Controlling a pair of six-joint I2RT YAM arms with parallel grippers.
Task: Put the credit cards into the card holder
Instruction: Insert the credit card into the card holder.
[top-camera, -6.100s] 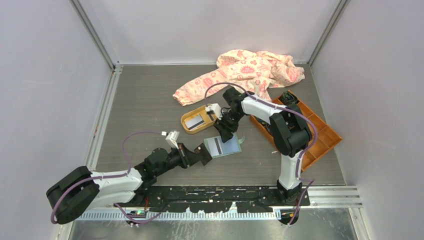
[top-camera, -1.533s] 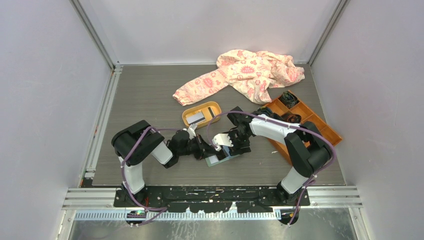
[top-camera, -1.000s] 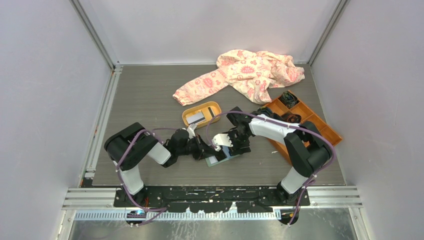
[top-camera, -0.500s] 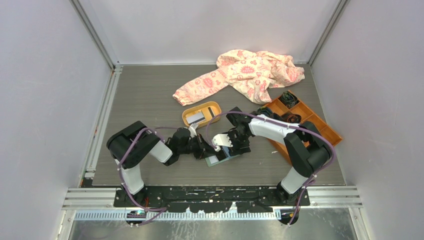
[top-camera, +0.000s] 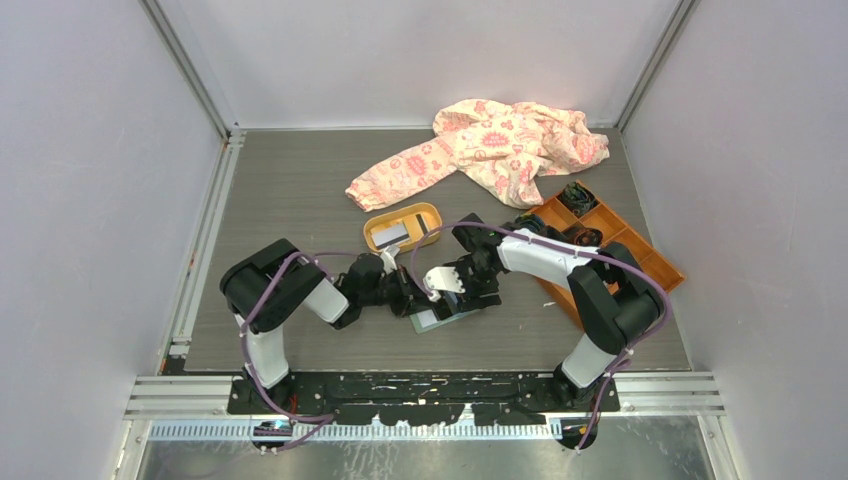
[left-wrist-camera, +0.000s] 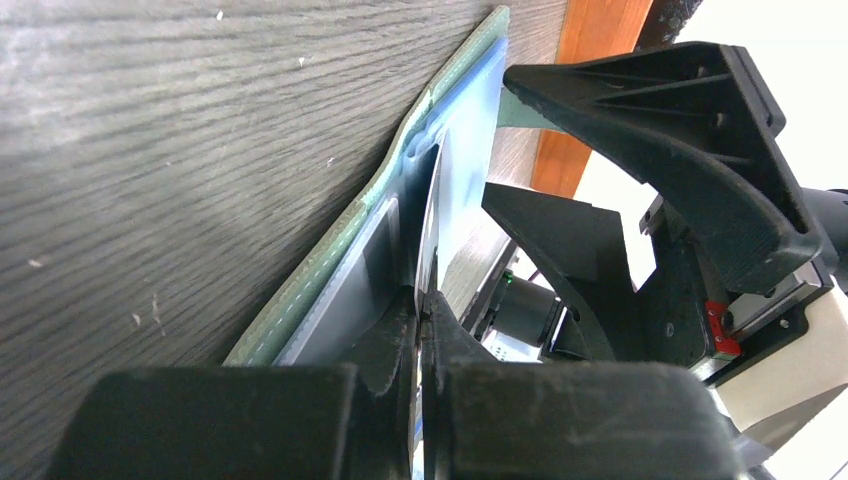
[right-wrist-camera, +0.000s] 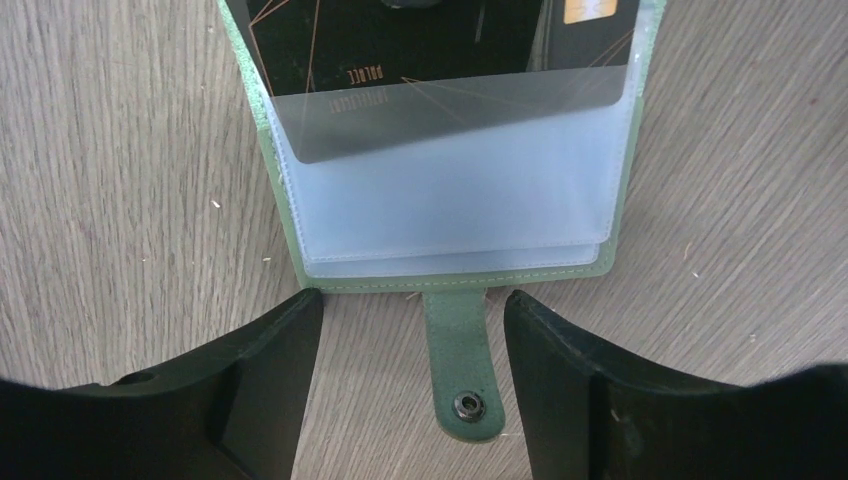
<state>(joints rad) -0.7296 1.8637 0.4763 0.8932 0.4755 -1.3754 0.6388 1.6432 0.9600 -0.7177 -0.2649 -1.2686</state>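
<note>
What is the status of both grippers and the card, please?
Left gripper shut on card, card partly inside card holder. Right gripper open, fingers either side of snap tab. No obstruction seen.

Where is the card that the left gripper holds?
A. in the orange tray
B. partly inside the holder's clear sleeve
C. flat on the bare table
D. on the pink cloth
B: the card shows its lower edge through the clear sleeve of the holder.

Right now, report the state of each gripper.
Left gripper: closed on a credit card partly in the card holder.
Right gripper: open, holding nothing.
</note>
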